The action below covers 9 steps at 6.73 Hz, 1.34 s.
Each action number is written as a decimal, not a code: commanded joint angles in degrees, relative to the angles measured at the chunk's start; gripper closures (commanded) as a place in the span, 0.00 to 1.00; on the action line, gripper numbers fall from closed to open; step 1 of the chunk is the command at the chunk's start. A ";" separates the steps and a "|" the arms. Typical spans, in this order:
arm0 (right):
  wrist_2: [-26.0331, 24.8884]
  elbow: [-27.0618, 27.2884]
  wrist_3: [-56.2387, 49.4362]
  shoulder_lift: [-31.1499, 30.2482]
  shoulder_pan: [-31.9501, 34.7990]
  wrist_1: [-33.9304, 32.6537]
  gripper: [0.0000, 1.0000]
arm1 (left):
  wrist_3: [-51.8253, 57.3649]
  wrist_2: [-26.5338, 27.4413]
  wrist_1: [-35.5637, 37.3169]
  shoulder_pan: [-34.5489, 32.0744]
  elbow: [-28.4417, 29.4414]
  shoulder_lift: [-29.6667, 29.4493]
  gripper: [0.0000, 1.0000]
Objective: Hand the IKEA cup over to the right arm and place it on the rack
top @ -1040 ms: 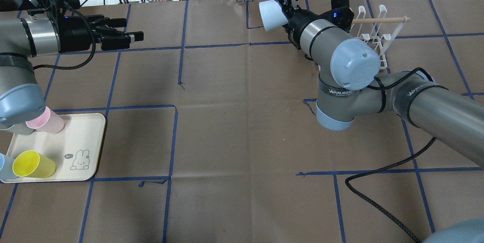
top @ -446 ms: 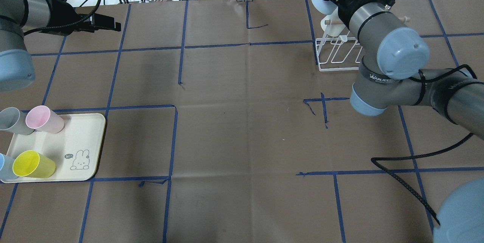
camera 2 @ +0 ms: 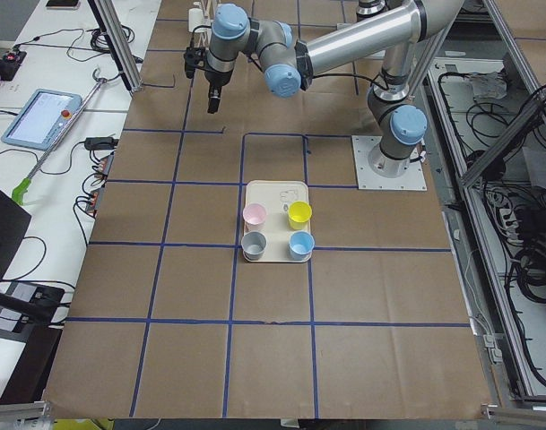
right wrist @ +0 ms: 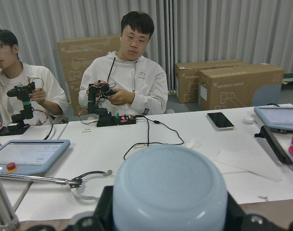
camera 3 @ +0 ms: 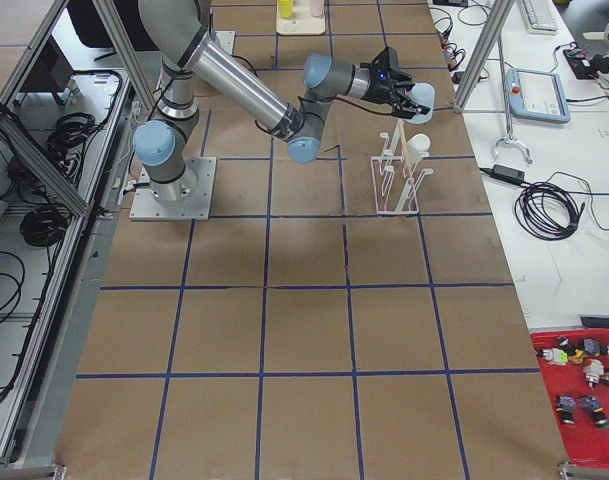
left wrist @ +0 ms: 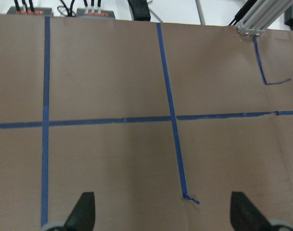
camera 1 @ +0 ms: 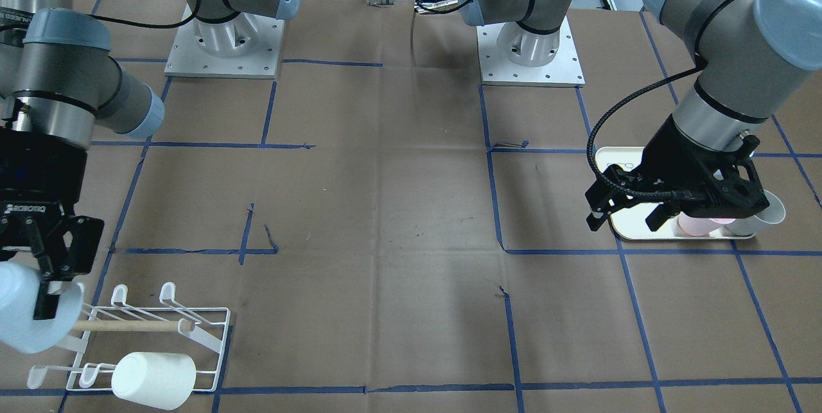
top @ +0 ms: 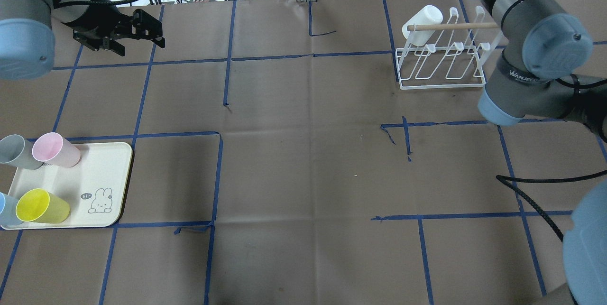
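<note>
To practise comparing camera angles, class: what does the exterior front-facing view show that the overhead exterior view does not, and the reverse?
Only the front-facing view shows the light-blue cup gripped in the right tool, and the arms' base plates. Only the overhead view shows the yellow cup and blue cup on the tray. Both show the white rack carrying a white cup, and the open left tool.

You've got overhead looking forward from behind, front camera facing back steeply; both catch the rack [top: 455,25]; side cameras sit far.
</note>
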 commanded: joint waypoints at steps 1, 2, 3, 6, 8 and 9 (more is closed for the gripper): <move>0.30 -5.68 -5.07 6.60 -3.85 0.16 0.83 | -2.80 4.28 -18.79 -1.43 5.98 1.98 0.01; 1.86 -7.37 -6.32 9.60 -4.30 0.16 0.83 | -3.76 4.29 -24.88 -1.52 8.45 3.12 0.01; 2.23 -8.26 -6.33 11.98 -4.40 -0.36 0.83 | -3.95 5.16 -26.85 -2.13 9.08 3.91 0.01; 2.58 -8.88 -6.33 14.72 -4.31 -0.63 0.83 | -4.47 8.68 -22.32 -6.44 8.12 4.01 0.01; 2.58 -7.22 -6.33 14.81 -4.31 -0.63 0.83 | -7.35 8.33 -22.21 -7.75 7.60 4.01 0.01; 2.50 -6.69 -6.42 14.73 -4.31 -0.63 0.83 | -8.33 8.59 -22.21 -9.42 7.24 3.92 0.01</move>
